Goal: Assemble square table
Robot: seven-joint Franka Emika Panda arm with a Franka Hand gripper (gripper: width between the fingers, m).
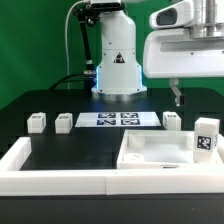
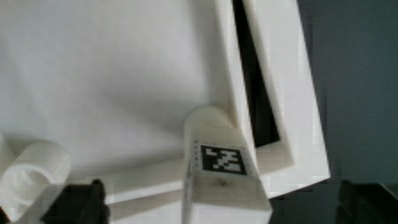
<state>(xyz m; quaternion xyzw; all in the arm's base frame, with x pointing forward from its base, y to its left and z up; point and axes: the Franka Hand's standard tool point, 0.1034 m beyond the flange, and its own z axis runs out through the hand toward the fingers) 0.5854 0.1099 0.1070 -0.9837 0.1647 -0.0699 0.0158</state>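
Looking down through the wrist view, I see the gripper with its two dark fingers spread wide and clamped on nothing. A short white block leg bearing a black-and-white tag stands in the gap between them, over the large white square plastic slab; I cannot tell whether either finger touches it.

In the exterior view the gripper hangs above the slab's far edge. An upright tagged leg stands at the slab's corner on the exterior view's right. A second leg sits just behind the slab's far edge. Beyond the slab toward the exterior view's left lie the marker board, a third leg and a fourth leg. The long white rim wall runs along the slab's near side.
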